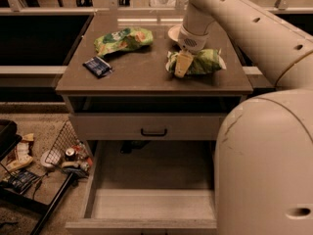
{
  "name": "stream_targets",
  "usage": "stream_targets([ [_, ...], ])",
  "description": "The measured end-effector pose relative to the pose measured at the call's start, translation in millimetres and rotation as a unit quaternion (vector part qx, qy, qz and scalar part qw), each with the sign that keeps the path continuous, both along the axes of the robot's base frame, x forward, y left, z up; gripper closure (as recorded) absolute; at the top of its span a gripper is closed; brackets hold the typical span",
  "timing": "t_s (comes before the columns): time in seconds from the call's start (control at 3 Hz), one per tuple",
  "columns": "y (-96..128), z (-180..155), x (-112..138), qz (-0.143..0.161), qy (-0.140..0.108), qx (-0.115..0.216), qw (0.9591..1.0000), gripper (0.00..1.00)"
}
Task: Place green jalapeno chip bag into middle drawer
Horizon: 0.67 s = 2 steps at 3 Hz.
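The green jalapeno chip bag (205,61) lies on the right side of the grey cabinet top (142,75). My gripper (183,65) reaches down from the arm onto the bag's left end and is opening there, with one pale finger (181,65) in front of the foil. The bag still rests on the top. The middle drawer (151,204) stands pulled out low in front, its pale floor bare.
A green bag with orange-yellow patches (122,39) and a small dark blue packet (98,66) lie on the left of the top. A white bowl (173,32) sits behind the arm. A shut drawer front with a black handle (154,131) is above the open drawer. Clutter and a wire basket (63,148) are on the floor at left.
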State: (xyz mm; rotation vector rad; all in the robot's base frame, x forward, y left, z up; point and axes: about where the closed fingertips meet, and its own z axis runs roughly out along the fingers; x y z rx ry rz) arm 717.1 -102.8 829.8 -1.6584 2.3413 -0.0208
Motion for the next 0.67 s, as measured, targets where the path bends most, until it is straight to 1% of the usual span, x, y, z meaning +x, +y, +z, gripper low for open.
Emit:
stream_targets([
  [0.33, 0.0, 0.0, 0.0, 0.000, 0.000, 0.000, 1.0000, 0.00],
  [0.67, -0.7, 2.8, 1.0, 0.000, -0.002, -0.002, 1.0000, 0.02],
])
